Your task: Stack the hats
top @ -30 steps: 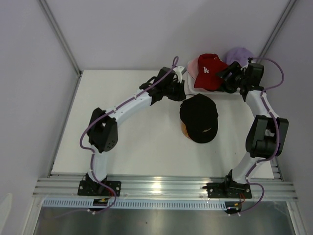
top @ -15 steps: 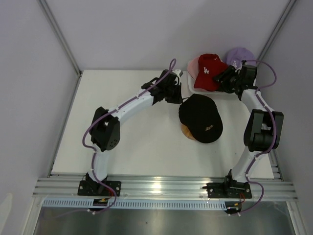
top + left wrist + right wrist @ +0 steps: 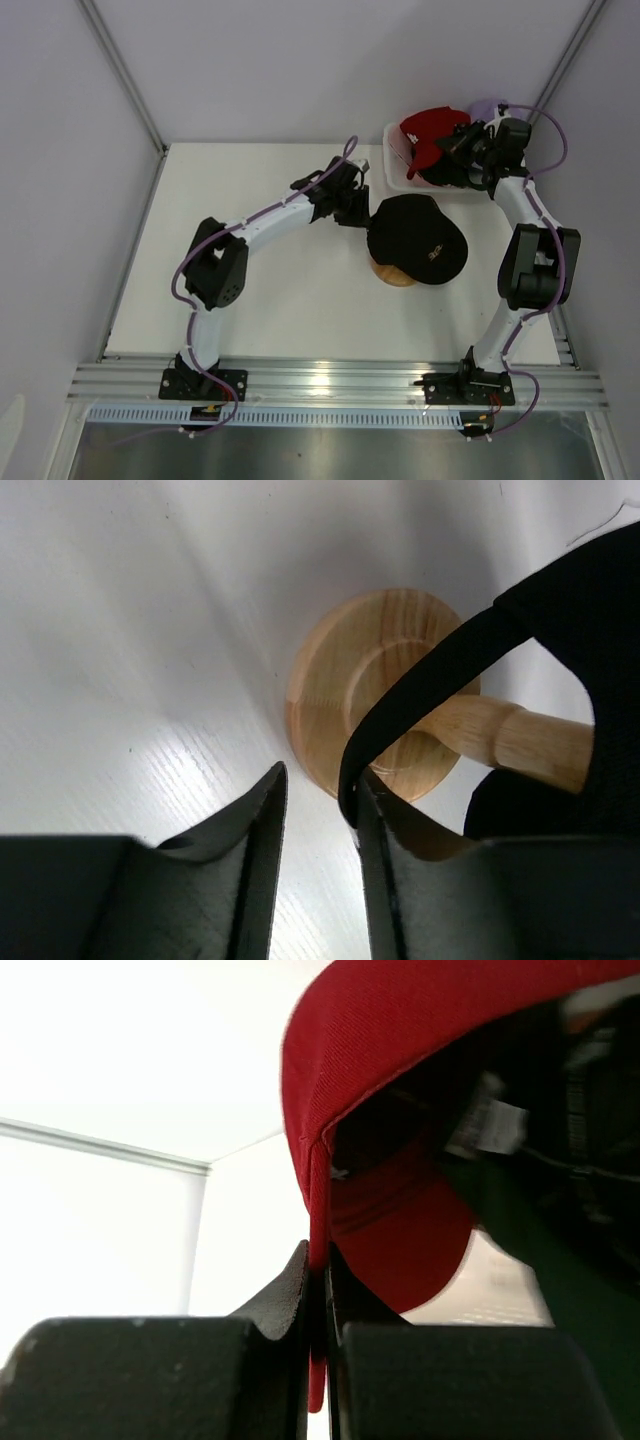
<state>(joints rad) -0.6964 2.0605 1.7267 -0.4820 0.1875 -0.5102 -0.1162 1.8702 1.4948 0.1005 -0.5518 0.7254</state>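
A white tabletop (image 3: 270, 290) fills a booth of pale grey walls with slim metal posts in the far corners, and a ribbed aluminium rail (image 3: 330, 380) along the near edge carries both arm bases. At the far right corner sits a white basket (image 3: 393, 165), and above it the right gripper (image 3: 447, 150) has its fingers pressed together on the rim of the red cap (image 3: 430, 128). The cap hangs tipped over the basket, and the right wrist view shows its dark inside. A sliver of the lavender cap (image 3: 487, 104) shows just behind that arm. Nearer the middle, the black cap (image 3: 415, 240) sits on the wooden stand (image 3: 392, 275), its brim and gold logo pointing to the near right. The left gripper (image 3: 362, 205) is at the cap's left side. In the left wrist view its jaws stand a little apart, bare table showing between them, and the cap's black edge lies against one finger (image 3: 375, 860) without being clamped. A second ago the red cap lay crown-up in the basket with its white logo showing; now it is lifted and turned so the logo is out of sight. The black cap's brim then pointed toward the near edge and has since swung to the right, uncovering more of the stand's base.
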